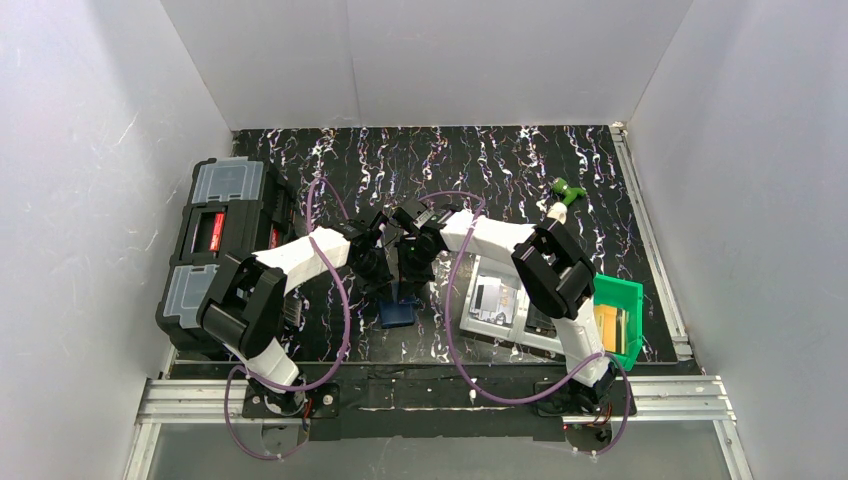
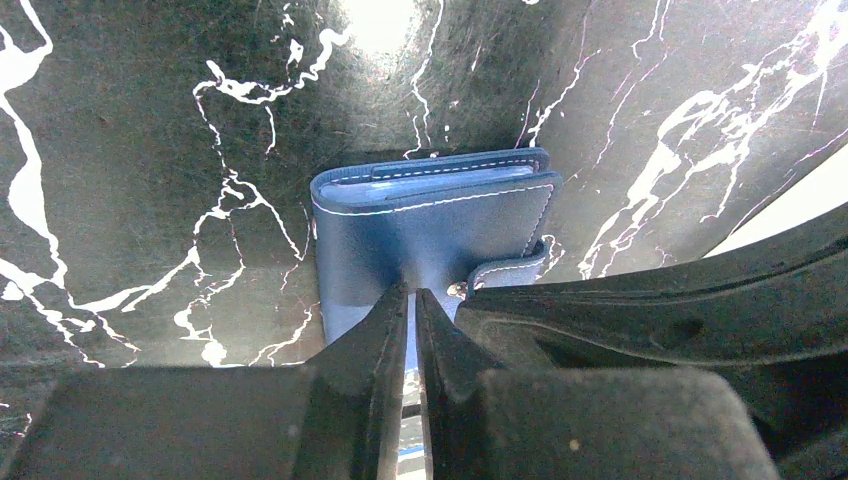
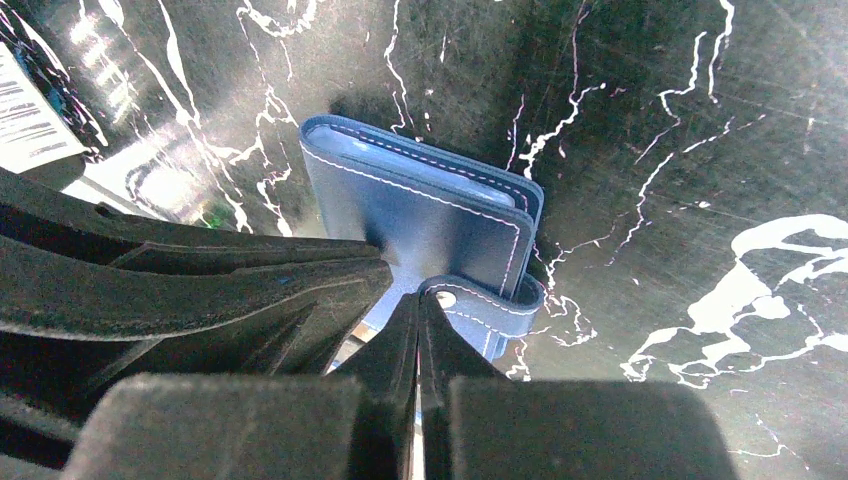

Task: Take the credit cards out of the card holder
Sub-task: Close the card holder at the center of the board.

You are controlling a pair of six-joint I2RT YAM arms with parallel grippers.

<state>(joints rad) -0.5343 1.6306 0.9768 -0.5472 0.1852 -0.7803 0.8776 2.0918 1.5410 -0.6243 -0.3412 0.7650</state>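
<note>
One card holder (image 2: 420, 240), navy and folded shut, sits at the centre of the desk (image 2: 120, 150) between the two arms, its far edge showing pale blue sleeves (image 2: 450, 180). I cannot tell whether that edge rests on the desk. No card is visible, so the cards are presumably inside. Its snap tab (image 3: 480, 305) wraps round one side and looks fastened. The left gripper (image 2: 412, 300) is nearly shut over the cover, not gripping it, with a sliver of blue showing between its fingers. The right gripper (image 3: 418, 300) has its fingers pressed together with the tips right at the end of the tab; whether the tab is pinched between them is unclear. Farther out stand a black toolbox (image 1: 215, 240) to the left and a green bin (image 1: 620, 300) to the right.

The step in hand seems to be opening the holder. Next, the tab must be pulled off its stud.
</note>
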